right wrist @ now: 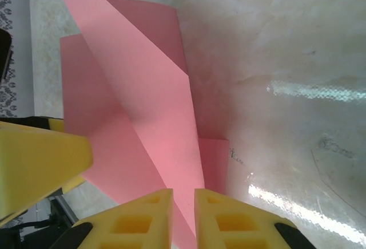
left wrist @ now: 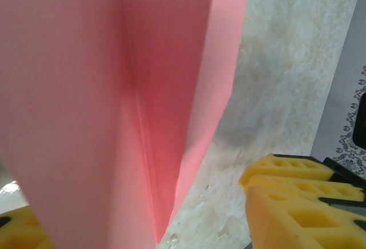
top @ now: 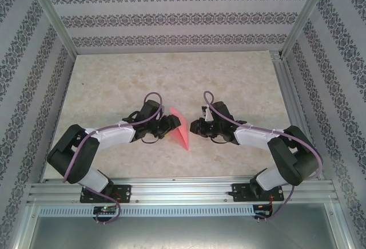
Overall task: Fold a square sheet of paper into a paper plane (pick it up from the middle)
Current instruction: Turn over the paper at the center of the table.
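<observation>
Pink paper plane (top: 179,126) between left fingers (top: 166,125) and right fingers (top: 197,127), over table (top: 171,71), tip toward near edge.

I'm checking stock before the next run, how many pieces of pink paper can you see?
1. The folded pink paper sits between the left gripper and the right gripper. A second sheet lying flat under it would be hidden.
</observation>
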{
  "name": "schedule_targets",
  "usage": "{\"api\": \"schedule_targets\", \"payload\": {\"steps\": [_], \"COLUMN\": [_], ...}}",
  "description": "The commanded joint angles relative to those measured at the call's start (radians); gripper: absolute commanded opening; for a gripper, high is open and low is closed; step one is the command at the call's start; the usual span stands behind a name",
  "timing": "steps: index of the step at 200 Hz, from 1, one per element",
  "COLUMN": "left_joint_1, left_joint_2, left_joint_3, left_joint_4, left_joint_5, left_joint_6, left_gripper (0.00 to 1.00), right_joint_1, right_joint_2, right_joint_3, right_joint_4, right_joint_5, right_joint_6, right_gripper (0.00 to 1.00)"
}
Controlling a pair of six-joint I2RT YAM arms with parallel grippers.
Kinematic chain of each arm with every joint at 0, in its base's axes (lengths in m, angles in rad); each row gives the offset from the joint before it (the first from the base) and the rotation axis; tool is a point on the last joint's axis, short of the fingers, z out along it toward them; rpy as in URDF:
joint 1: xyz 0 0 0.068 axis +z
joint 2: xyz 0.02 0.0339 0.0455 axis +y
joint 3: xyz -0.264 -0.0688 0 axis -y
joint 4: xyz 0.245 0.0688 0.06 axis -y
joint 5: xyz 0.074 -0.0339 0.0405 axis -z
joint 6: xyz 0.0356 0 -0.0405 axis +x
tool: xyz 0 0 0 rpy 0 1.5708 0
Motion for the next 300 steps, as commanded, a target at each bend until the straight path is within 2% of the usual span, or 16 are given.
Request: {"api": "schedule_targets", "payload": {"steps": [1,19,38,73,120,160,181,199,251,300], "left_joint_1": [-0.02,-0.038,-0.06,-0.127,-0.167,-0.169,-0.169,-0.166,-0.16,-0.148], "left_joint_2": [0.012,0.048,0.092,0.207,0.351,0.42,0.436,0.423,0.404,0.384], "left_joint_3": [0.074,0.137,0.224,0.444,0.594,0.679,0.694,0.669,0.641,0.62], "left_joint_4": [-0.002,-0.088,-0.187,-0.405,-0.425,-0.437,-0.472,-0.468,-0.451,-0.441], "left_joint_5": [-0.033,-0.058,-0.073,-0.13,-0.111,-0.111,-0.143,-0.157,-0.171,-0.179], "left_joint_6": [0.038,0.084,0.141,0.272,0.298,0.313,0.319,0.318,0.318,0.312], "left_gripper": [0.54,0.39,0.32,0.31,0.33,0.35,0.35,0.34,0.33,0.32], "right_joint_1": [0.003,-0.007,-0.025,-0.081,-0.196,-0.214,-0.204,-0.18,-0.14,-0.122], "right_joint_2": [-0.008,-0.017,-0.042,-0.115,-0.227,-0.304,-0.278,-0.218,-0.047,0.088], "right_joint_3": [0.015,0.011,-0.014,-0.067,-0.131,-0.152,-0.144,-0.14,-0.121,-0.139], "right_joint_4": [-0.045,-0.075,-0.089,-0.117,-0.184,-0.172,-0.124,-0.013,0.166,0.295], "right_joint_5": [0.035,0.049,0.061,0.068,0.061,0.007,-0.063,-0.126,-0.191,-0.186], "right_joint_6": [-0.034,-0.037,-0.037,-0.039,-0.085,-0.114,-0.1,-0.063,0.019,0.07], "right_gripper": [0.18,0.18,0.18,0.19,0.24,0.29,0.27,0.22,0.14,0.13]}}
